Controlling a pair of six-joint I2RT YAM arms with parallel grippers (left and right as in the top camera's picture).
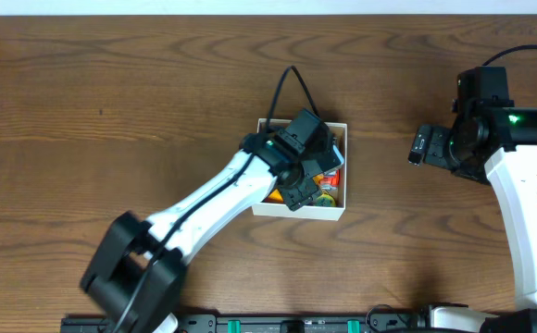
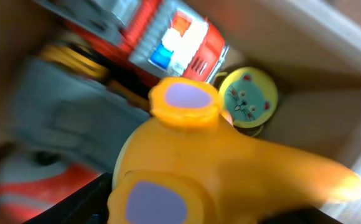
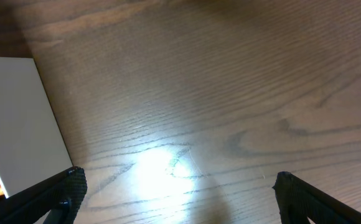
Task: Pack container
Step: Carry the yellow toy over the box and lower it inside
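Yellow toy (image 2: pixel 218 174) with purple patches, blurred and filling the left wrist view, sits hard against the left jaws inside the container (image 1: pixel 319 214). From this view it is not possible to tell how far the left jaws stand apart or whether they hold the toy. Behind it lie a red-and-white toy vehicle (image 2: pixel 174 43) with a blue light and a round yellow disc (image 2: pixel 249 99) bearing a teal cat face, the disc close to the brown inner wall. A grey shape at left is too smeared to name.

Seen from overhead, the left arm (image 1: pixel 213 199) reaches diagonally from the table's near edge and its wrist covers most of the box opening. Only slivers of orange, red and yellow show by the right wall. The white-walled container stands upright near the middle of the table (image 1: pixel 111 92).

Off to the right, well apart from the box, the right arm (image 1: pixel 528 203) holds its wrist above the table. Its own camera shows what the overhead cannot: the right jaws spread wide, dark fingertips (image 3: pixel 68 186) at the lower corners of the view, with nothing between them but wood grain and a glare spot. The container's white outer wall stands at the left edge of that view.
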